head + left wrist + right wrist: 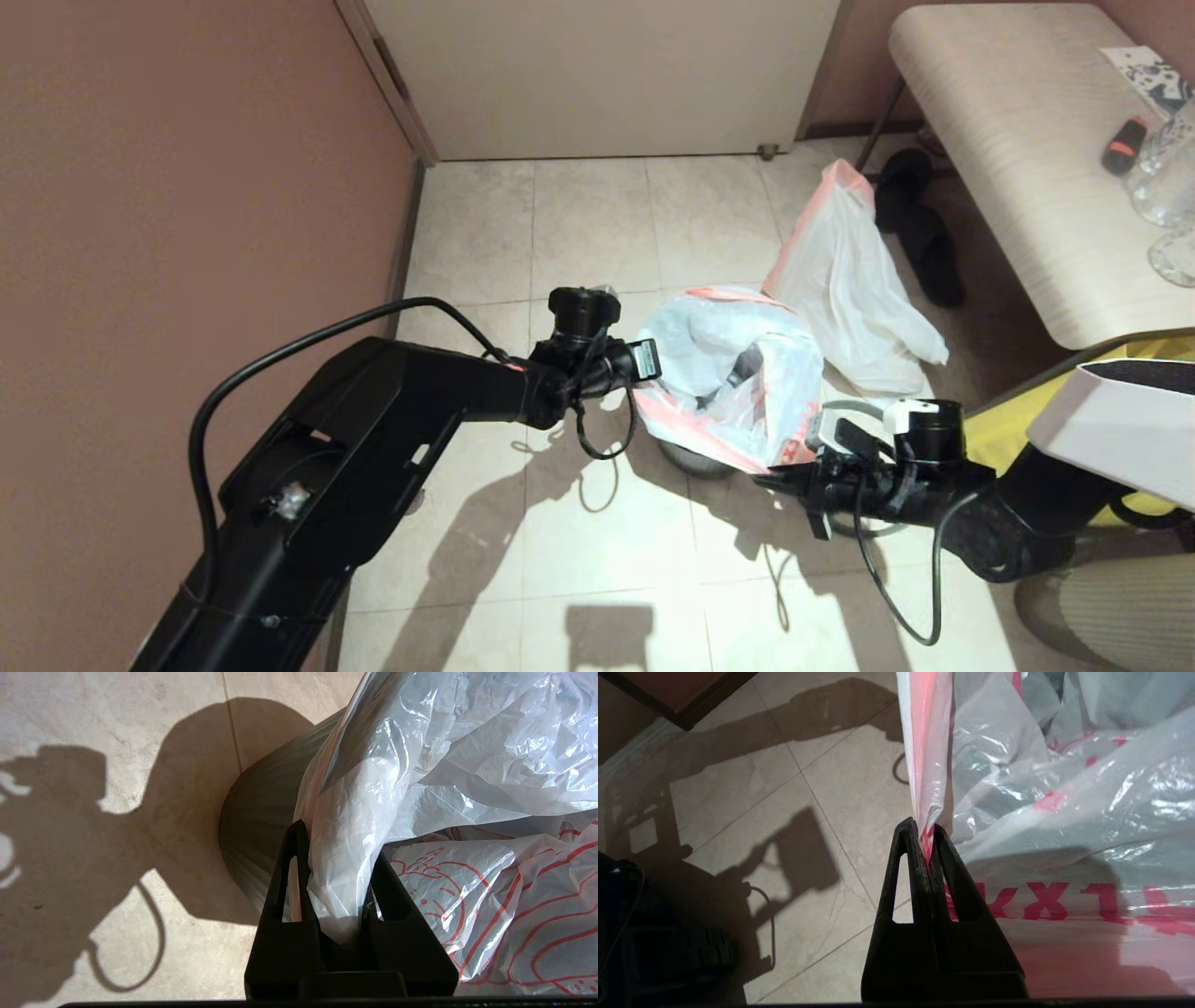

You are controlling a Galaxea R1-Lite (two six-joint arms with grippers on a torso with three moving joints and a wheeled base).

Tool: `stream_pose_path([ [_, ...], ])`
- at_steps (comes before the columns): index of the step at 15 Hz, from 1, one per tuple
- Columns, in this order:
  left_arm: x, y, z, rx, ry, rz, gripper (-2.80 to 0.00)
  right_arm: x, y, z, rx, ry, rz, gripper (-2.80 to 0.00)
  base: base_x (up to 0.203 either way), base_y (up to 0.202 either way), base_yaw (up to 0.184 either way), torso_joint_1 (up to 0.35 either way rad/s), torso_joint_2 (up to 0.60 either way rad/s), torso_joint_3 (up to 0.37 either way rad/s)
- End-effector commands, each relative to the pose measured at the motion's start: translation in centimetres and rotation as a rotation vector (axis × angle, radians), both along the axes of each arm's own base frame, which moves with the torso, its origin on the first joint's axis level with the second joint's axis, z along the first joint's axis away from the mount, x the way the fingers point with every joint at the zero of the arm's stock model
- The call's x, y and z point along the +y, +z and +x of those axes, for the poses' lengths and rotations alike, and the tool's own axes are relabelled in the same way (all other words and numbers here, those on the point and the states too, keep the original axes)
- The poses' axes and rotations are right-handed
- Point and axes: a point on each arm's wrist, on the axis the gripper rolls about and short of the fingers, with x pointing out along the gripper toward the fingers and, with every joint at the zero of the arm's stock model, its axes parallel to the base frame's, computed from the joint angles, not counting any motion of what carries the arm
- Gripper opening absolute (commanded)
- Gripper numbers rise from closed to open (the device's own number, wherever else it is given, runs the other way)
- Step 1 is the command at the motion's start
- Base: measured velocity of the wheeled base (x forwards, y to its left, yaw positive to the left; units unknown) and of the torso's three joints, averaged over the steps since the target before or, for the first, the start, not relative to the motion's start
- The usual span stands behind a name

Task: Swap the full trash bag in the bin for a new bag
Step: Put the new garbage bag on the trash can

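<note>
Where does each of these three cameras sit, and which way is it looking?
Head view: on the robot's head, looking down at the tiled floor; both black arms show, either side of the new bag.
Left wrist view: behind the left gripper, shut on bag plastic beside the bin.
Right wrist view: behind the right gripper, pinching the bag's edge.
Shared: all three show the red-printed bag.

Pale beige floor tiles [597, 523] fill the middle of the frame, crossed by hard sunlit shadows. A brown wall [168, 187] runs down the left, a white door [597, 75] closes the top, and a light wood-grain desk [1008, 159] occupies the upper right, black slippers [920, 224] beneath it.
</note>
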Motion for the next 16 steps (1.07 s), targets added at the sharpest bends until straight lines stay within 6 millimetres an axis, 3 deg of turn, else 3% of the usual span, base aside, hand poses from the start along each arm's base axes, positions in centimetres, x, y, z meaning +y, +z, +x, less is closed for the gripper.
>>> stream_pose_path([
  [1, 0.2, 0.6, 0.0, -0.006, 0.005, -0.014, -2.8, -0.2, -2.4, 1.5, 0.079, -0.008, -0.016, -2.8, 0.0, 0.0, 0.0, 0.0, 0.0, 0.0],
  [4, 0.4, 1.4, -0.2, -0.011, 0.01, -0.028, -2.8, 0.0, -4.5, 3.3, 0.145, -0.054, -0.054, -2.8, 0.0, 0.0, 0.0, 0.0, 0.0, 0.0],
  [11, 0.5, 2.0, -0.3, -0.011, 0.007, -0.046, -2.8, -1.3, -4.2, 5.7, 0.155, -0.152, -0.084, -2.8, 0.0, 0.0, 0.0, 0.0, 0.0, 0.0],
  [14, 0.3, 1.8, -0.5, 0.001, 0.007, -0.053, -2.8, -1.2, -4.8, 6.7, 0.153, -0.231, -0.108, -2.8, 0.0, 0.0, 0.0, 0.0, 0.0, 0.0],
  [16, 0.1, 1.6, -0.8, 0.037, -0.004, -0.037, -2.8, -0.9, -4.0, 7.4, 0.132, -0.249, -0.109, -2.8, 0.0, 0.0, 0.0, 0.0, 0.0, 0.0],
])
